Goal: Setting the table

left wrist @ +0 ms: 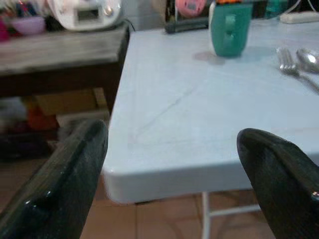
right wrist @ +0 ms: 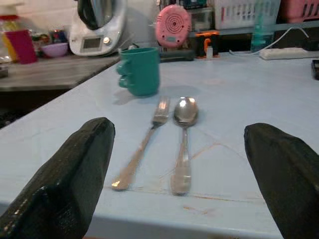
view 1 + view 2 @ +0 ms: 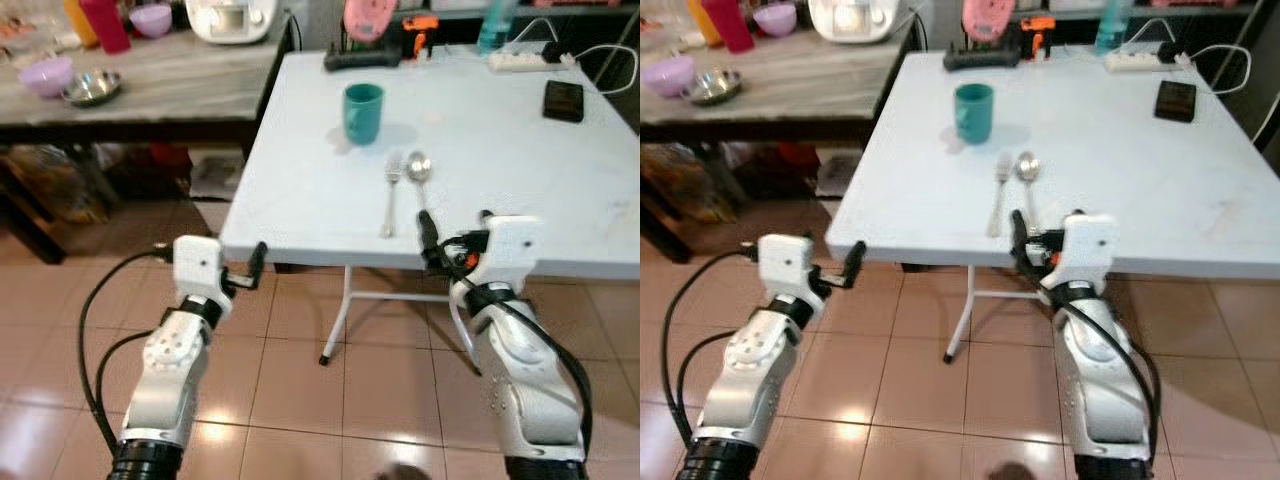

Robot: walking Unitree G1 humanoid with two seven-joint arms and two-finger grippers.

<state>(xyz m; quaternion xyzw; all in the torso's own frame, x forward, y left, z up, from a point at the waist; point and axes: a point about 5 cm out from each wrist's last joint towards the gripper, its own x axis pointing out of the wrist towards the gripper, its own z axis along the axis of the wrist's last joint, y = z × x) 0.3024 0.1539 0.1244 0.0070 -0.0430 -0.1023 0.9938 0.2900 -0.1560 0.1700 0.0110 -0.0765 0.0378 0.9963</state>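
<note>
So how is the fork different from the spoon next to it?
The fork ends in thin prongs, while the spoon ends in a round, shiny bowl. The fork lies on the spoon's left, slanted a little; the spoon lies straighter. Both are silver metal, lying flat side by side on the white table, their heads pointing toward the green cup.

Seen from the head, looking forward and down: both eye views cover the same white table [image 3: 520, 190] and tiled floor [image 3: 300, 400], the right eye shifted slightly sideways. Left wrist view: low, near the table corner, facing across the top toward the teal cup [image 1: 229, 30]. Right wrist view: low at the near edge, facing fork [image 2: 144, 144], spoon [image 2: 183, 144] and the same cup.
</note>
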